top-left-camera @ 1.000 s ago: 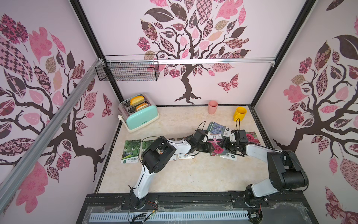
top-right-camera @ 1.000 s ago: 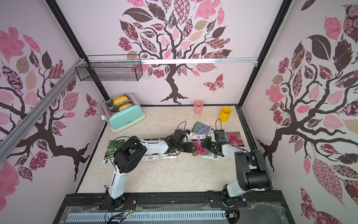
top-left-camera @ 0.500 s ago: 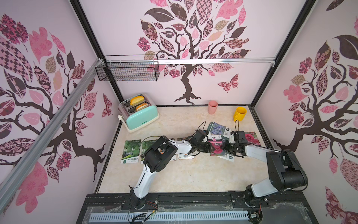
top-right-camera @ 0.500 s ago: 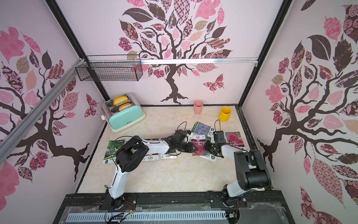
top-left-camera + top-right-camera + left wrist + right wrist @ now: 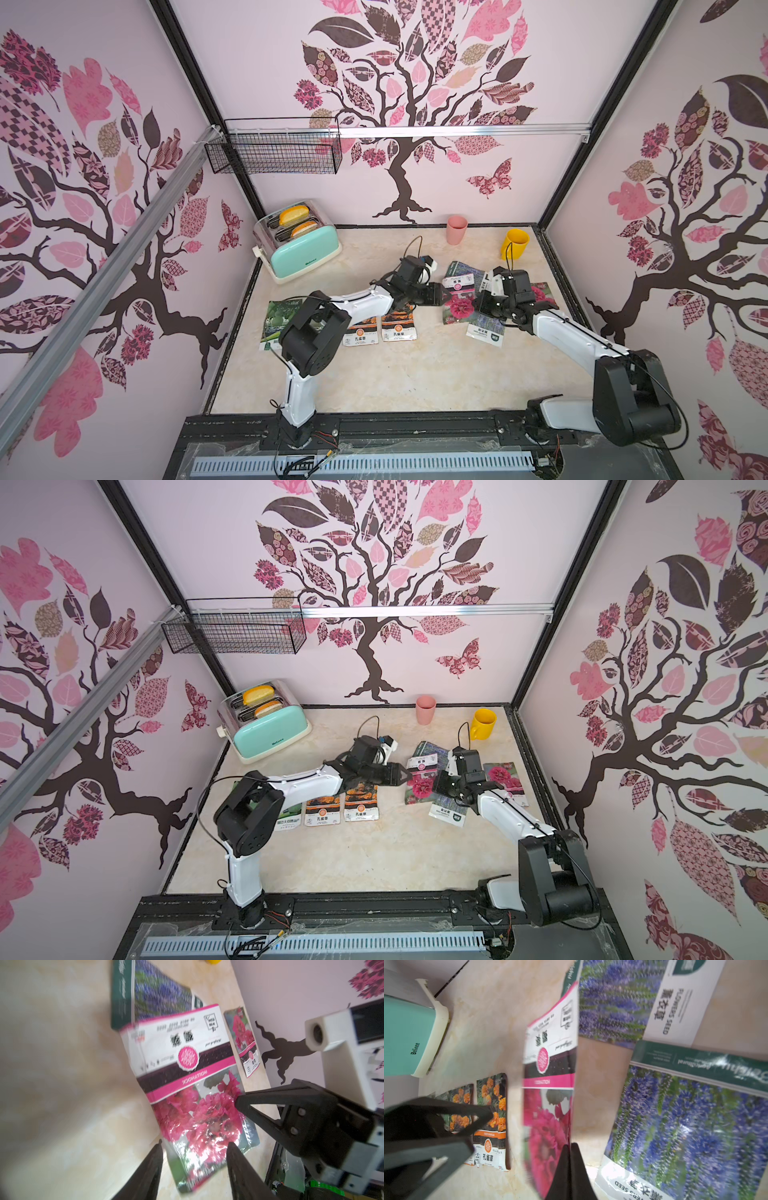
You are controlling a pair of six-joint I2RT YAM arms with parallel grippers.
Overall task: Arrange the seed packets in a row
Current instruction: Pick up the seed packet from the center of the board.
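A magenta-flower seed packet (image 5: 457,308) (image 5: 419,788) is held up off the table right of centre. My right gripper (image 5: 569,1146) (image 5: 478,306) is shut on one edge of the packet (image 5: 550,1068). The left gripper (image 5: 195,1142) (image 5: 403,776) is open, its fingers either side of the same packet's (image 5: 193,1093) near corner, nothing pinched. Two marigold packets (image 5: 399,326) (image 5: 361,332) and a gourd packet (image 5: 276,320) lie side by side to the left. Two lavender packets (image 5: 484,329) (image 5: 463,272) and a second magenta packet (image 5: 540,293) lie around the right gripper.
A mint toaster (image 5: 301,249) stands at the back left. A pink cup (image 5: 456,229) and a yellow mug (image 5: 515,243) stand near the back wall. A wire basket (image 5: 276,151) hangs on the wall above. The two arms' grippers are close together over the packets.
The right gripper has closed on the magenta packet's edge. The left gripper's fingers have shifted slightly beside it; both arms have risen.
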